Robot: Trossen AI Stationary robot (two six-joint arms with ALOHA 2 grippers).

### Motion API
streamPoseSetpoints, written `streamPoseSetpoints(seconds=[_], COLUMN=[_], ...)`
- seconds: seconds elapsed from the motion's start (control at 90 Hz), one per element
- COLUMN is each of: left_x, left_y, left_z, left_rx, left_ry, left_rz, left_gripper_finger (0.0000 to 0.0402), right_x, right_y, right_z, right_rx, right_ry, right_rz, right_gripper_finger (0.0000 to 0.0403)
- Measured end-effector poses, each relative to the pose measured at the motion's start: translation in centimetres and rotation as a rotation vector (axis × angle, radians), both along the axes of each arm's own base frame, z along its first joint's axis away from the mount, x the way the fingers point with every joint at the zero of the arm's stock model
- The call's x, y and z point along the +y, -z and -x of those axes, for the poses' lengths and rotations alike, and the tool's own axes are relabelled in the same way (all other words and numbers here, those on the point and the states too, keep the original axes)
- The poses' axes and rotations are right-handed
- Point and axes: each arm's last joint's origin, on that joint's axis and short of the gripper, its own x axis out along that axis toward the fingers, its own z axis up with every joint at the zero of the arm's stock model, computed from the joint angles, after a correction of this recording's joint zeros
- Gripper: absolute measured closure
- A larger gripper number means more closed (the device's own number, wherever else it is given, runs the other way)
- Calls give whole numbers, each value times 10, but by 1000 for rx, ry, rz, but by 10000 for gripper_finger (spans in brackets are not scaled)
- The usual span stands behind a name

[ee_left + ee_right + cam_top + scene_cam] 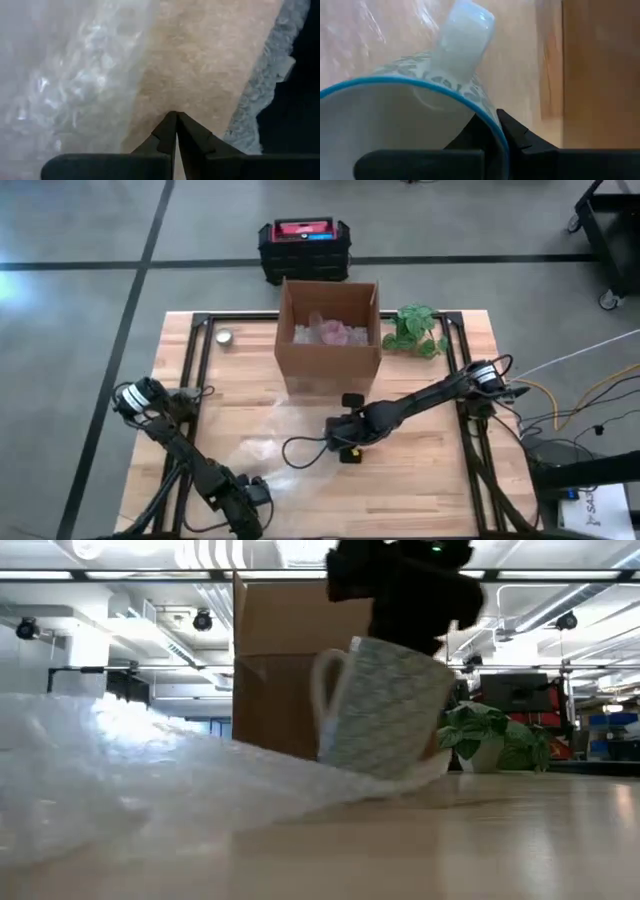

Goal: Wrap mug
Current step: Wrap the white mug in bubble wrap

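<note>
A pale mug with a grey-green pattern, a blue rim and a white handle tilts near the table's middle, at the edge of a clear bubble wrap sheet. My right gripper is shut on the mug from above. The sheet lies spread on the wood toward the left. Near the table's front left edge, my left gripper is shut with nothing between its fingers, beside the sheet. My right gripper pinches the mug's wall at the rim, next to the handle, with one finger inside the mug and one outside. The fingers come from above, pointing down. The mug tilts, its base low over the sheet's edge; whether it touches, I cannot tell.
An open cardboard box with pale filling stands at the table's far middle, and a small green plant stands to its right. A small round object lies far left. A black crate stands on the floor beyond the table.
</note>
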Motion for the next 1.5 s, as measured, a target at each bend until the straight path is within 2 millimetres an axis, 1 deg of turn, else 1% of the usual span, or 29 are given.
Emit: streamPoseSetpoints(seconds=[0.144,0.233,0.367,0.444,0.5,0.578,0.656,0.767,0.844,0.944,1.0,1.056,1.2,1.289,1.389,1.5], left_x=[-1,-3,-7,-5,-6,-6,-3,4,8,11,8,2,-18,-26,-29,-29], left_y=[-5,-10,-26,-33,-42,-59,-75,-98,-105,-98,-89,-78,-56,-44,-26,-8], left_z=[5,6,7,9,10,9,8,7,3,-3,-9,-15,-30,-36,-39,-39], left_rx=[62,90,120,156,151,99,15,-172,-338,-432,-436,-432,-464,-451,-409,-343], left_ry=[35,68,113,119,124,135,128,75,12,-43,-49,-35,6,12,8,-23], left_rz=[44,74,161,174,189,217,201,121,9,-121,-139,-124,-47,-48,-85,-113], left_gripper_finger=[402,402,402,402,402,402,402,402,402,402,402,402,402,402,402,402], right_x=[1,2,2,1,1,-1,-1,-2,-1,0,0,-1,-9,-15,-19,-20], right_y=[-3,-3,-6,-10,-13,-18,-28,-39,-43,-46,-43,-35,-11,3,8,7], right_z=[13,17,23,28,32,37,37,36,29,17,9,2,-13,-18,-22,-22], right_rx=[94,123,145,177,202,212,156,81,-6,-127,-174,-194,-184,-151,-147,-146], right_ry=[22,20,24,32,36,38,53,61,61,32,16,3,-6,-3,-1,-3], right_rz=[18,22,17,20,20,26,13,-11,-34,-46,-54,-54,-40,-22,-19,-20], right_gripper_finger=[402,402,402,402,402,402,402,402,402,402,402,402,402,402,403,403])
